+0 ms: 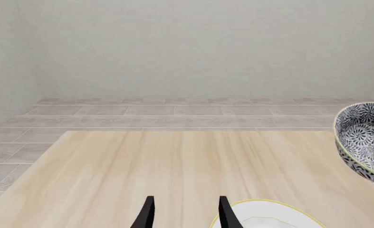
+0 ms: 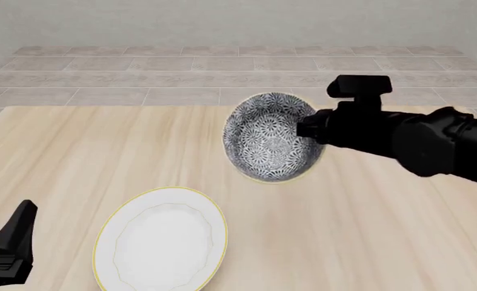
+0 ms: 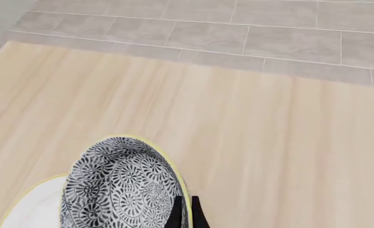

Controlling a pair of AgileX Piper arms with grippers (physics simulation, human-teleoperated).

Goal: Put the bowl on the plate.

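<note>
I've got the bowl [image 2: 271, 137] pinched by its rim in my right gripper [image 2: 313, 129]; in the right wrist view the 2 fingers [image 3: 174, 214] sit tight w/ the yellow rim between them, 1 inside the wall, 1 outside. The bowl hangs tilted, mouth turned toward the front cam, lifted off the table [image 2: 368, 230] as far as I can judge. What matters for the next move: the plate [image 2: 160, 247] lies down-left of the bowl in the front view, i.e. nearer my own side of the table and toward my left arm, well apart from it, nothing between. So I'd say the carry goes back & leftward, then level the bowl before lowering, since it's tipped now and could land on edge. My left gripper [image 2: 12, 242] sits just beside the plate's left edge, jaws parted & holding nothing; it's closer to the plate than my right, but the bowl is right-arm work.
</note>
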